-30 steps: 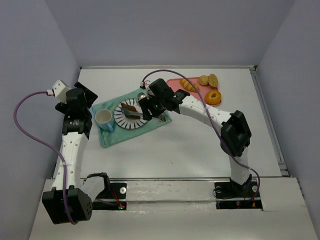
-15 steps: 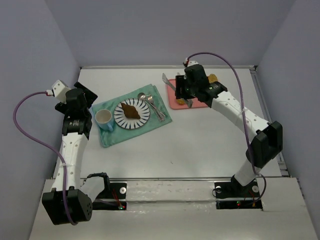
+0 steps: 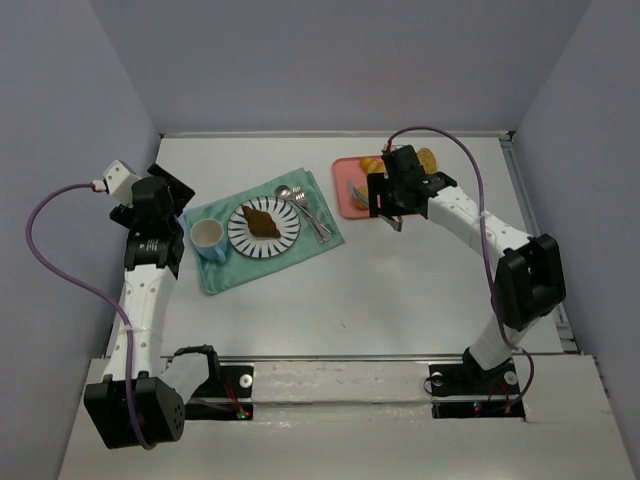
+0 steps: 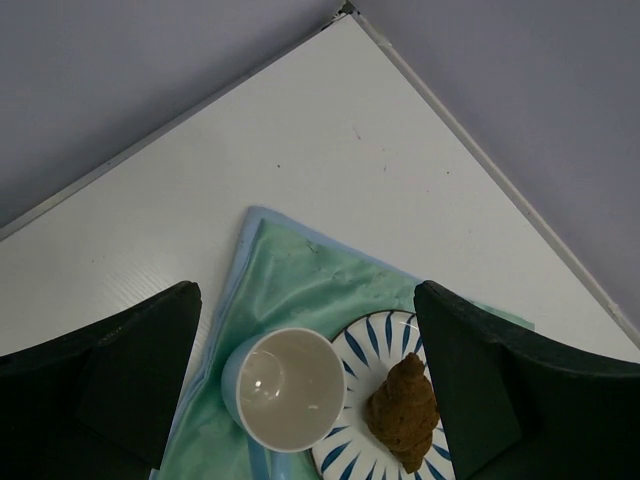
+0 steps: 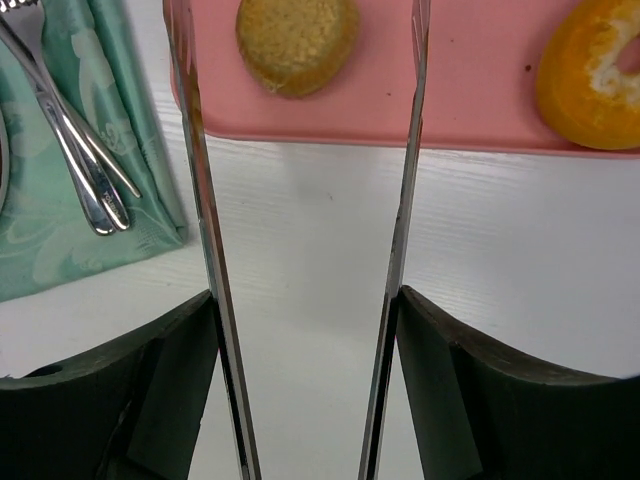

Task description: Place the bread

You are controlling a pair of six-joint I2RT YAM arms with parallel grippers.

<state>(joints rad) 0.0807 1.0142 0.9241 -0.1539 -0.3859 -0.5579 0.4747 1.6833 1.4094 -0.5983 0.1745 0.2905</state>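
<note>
A brown croissant point(image 3: 262, 221) lies on the blue-striped white plate point(image 3: 240, 238); it also shows in the left wrist view point(image 4: 403, 410). My right gripper point(image 3: 388, 200) holds metal tongs point(image 5: 200, 200), whose two blades stand apart with nothing between them, over the near edge of the pink tray point(image 5: 460, 110). On the tray lie a round bun point(image 5: 297, 38) and a glazed doughnut point(image 5: 590, 70). My left gripper point(image 3: 165, 195) is open and empty, to the back left of the light-blue cup point(image 4: 285, 388).
The plate, the cup point(image 3: 207, 235) and a fork and spoon point(image 3: 308, 212) sit on a green cloth point(image 3: 235, 272). More bread pieces point(image 3: 427, 158) lie at the tray's far side. White walls close in the table at the back and the sides.
My right arm left the croissant on the plate and swung the tongs right to the pink tray. It then drew back to the tray's near edge. The left arm has not moved.
</note>
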